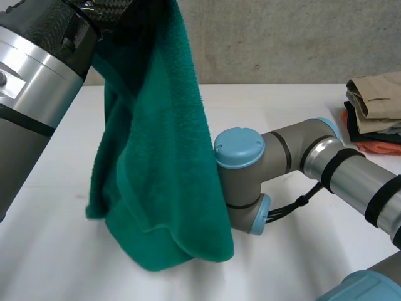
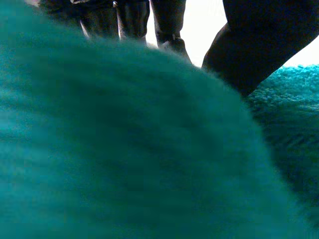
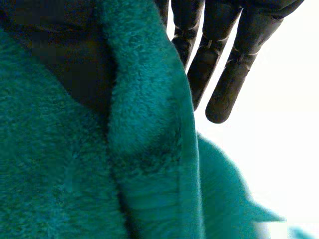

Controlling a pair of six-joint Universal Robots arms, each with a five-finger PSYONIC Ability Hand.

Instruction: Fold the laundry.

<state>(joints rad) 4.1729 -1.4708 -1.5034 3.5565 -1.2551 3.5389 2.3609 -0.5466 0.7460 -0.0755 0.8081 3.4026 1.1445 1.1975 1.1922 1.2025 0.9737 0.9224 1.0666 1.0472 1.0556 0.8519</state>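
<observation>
The teal towel (image 1: 156,157) hangs from the left hand (image 2: 259,45), grip impossible to tell; the right wrist view shows the right hand (image 3: 219,59) straight-fingered beside the towel's hem.

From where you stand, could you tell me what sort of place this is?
Probably a robot test bench for laundry: a white table, a hanging teal towel, a stack of folded clothes.

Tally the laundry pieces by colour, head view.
green towel: 1
tan folded garment: 1
black folded garment: 1
orange folded garment: 1
Total: 4 visible; the folded ones are stacked, so more may be hidden.
</observation>
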